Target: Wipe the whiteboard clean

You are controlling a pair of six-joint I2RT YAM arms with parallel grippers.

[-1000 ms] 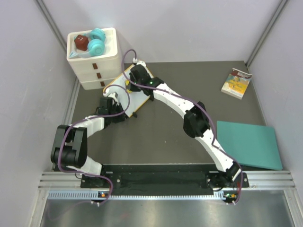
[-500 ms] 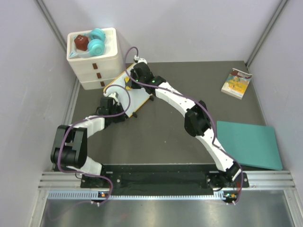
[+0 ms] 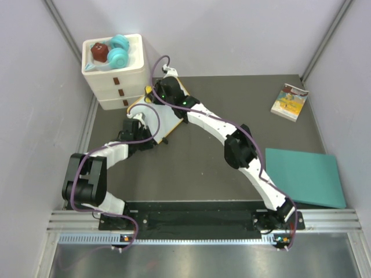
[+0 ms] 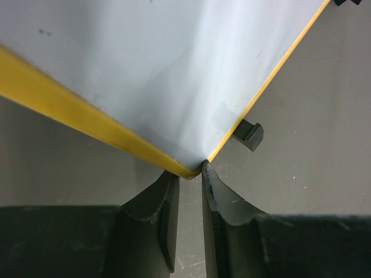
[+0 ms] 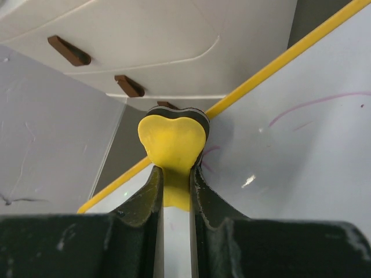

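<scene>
Here left pincer (image 4: 188, 174) nips the whiteboard (image 4: 145, 75) corner; right pincer (image 5: 175, 174) clamps a yellow eraser (image 5: 173, 139) upon it.

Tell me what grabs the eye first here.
A yellow heart-shaped eraser, pinched in the right fingers, is at the whiteboard edge beside the white drawer box. The left fingers clamp the board's yellow-framed corner nearest the arms.

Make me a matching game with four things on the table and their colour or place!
1. whiteboard
2. eraser
3. mat
4. booklet

A. far right of the table
B. teal
C. beside the drawer box
D. yellow, pinched in the right gripper

Pairs: 1-C, 2-D, 3-B, 4-A
</scene>
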